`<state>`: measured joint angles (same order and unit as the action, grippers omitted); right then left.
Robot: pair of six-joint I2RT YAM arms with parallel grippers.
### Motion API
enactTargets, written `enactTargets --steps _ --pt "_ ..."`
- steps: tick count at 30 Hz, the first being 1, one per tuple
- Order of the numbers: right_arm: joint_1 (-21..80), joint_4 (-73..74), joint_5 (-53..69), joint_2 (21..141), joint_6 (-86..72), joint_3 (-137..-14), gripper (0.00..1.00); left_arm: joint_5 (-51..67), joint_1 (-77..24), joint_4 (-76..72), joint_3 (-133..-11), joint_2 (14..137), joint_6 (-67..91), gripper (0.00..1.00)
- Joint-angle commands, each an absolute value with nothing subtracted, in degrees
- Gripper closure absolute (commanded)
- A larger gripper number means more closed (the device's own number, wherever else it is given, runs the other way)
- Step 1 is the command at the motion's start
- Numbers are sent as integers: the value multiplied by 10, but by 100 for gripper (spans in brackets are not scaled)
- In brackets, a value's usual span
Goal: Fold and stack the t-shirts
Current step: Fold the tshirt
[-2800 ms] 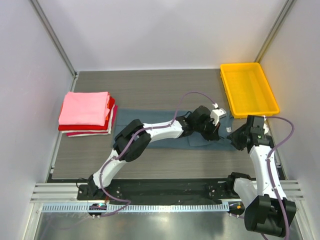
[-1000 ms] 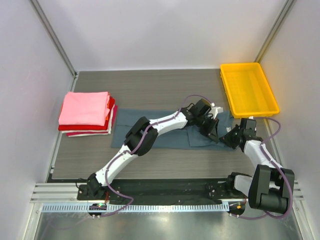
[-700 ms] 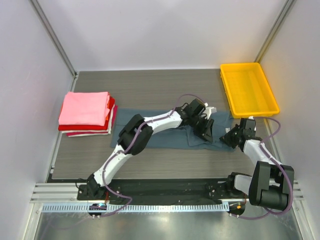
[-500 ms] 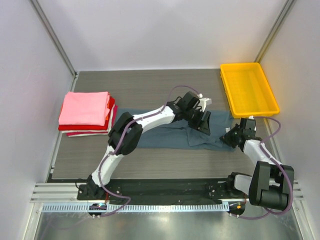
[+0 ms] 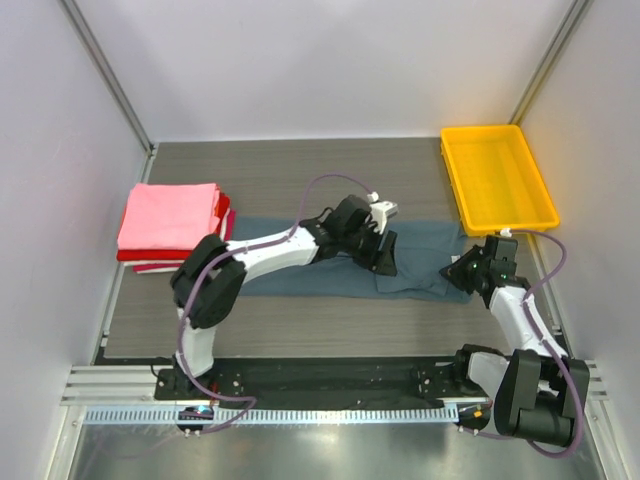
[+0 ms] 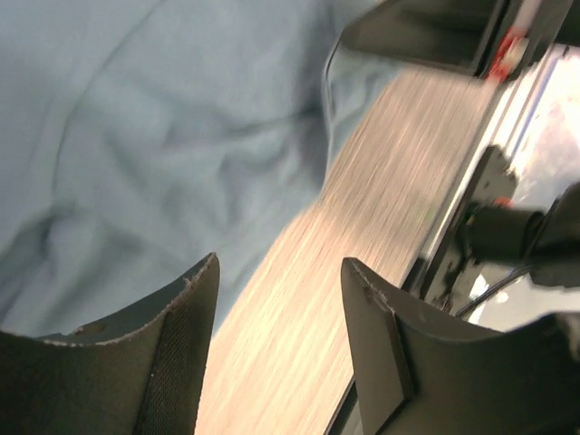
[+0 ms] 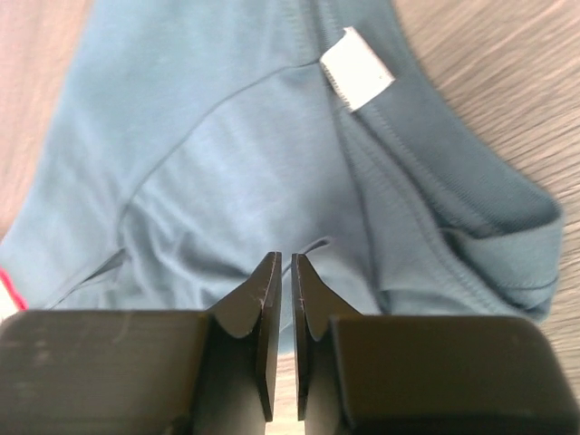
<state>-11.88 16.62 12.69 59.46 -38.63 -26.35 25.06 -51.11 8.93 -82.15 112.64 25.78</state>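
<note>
The slate blue-grey t-shirt (image 5: 300, 282) lies spread across the middle of the table. My left gripper (image 5: 384, 260) hovers over its right half. In the left wrist view this gripper (image 6: 281, 263) is open and empty, with the shirt (image 6: 154, 136) at upper left and bare table below. My right gripper (image 5: 459, 272) sits at the shirt's right end by the collar. In the right wrist view its jaws (image 7: 285, 258) stand a narrow slit apart with no cloth between them. The shirt (image 7: 208, 154) and its white label (image 7: 356, 80) lie just ahead. Pink (image 5: 170, 215), red (image 5: 223, 215) and white (image 5: 180, 267) folded t-shirts sit stacked at the left.
A yellow plastic tray (image 5: 497, 178) stands at the back right, just beyond the right arm. The left arm stretches from its base diagonally over the shirt's left half. Grey walls close in the table on the left, back and right.
The left gripper has opened and drawn back leftward from the collar end to the shirt's middle. The right gripper's jaws have narrowed to a slit and it has stayed at the shirt's right end.
</note>
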Motion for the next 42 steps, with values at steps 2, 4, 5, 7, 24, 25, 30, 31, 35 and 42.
enactTargets --steps 2,4,5,7,24,25,30,31,35,42 --pt "-121 196 169 563 -376 -280 84 186 -513 -46 -704 1025 225 41" --pt "-121 196 175 563 -379 -272 84 171 -513 -67 -676 1015 209 41" --pt "-121 194 174 565 -377 -270 84 171 -513 -66 -674 1013 207 41" --pt "-121 190 171 577 -374 -265 84 177 -513 -62 -677 1014 204 41" --pt "-120 168 175 618 -373 -236 99 137 -556 -88 -653 1017 -72 54" --pt "-120 163 174 625 -373 -237 99 143 -557 -93 -650 1020 -109 55" --pt "-121 135 174 687 -370 -250 99 157 -565 -201 -591 1025 -208 56" --pt "-121 132 175 694 -369 -252 99 161 -568 -216 -579 1025 -227 55" --pt "-120 128 175 702 -368 -256 99 164 -580 -266 -551 1031 -293 57" --pt "-120 125 182 710 -370 -258 99 155 -583 -281 -545 1042 -337 74"
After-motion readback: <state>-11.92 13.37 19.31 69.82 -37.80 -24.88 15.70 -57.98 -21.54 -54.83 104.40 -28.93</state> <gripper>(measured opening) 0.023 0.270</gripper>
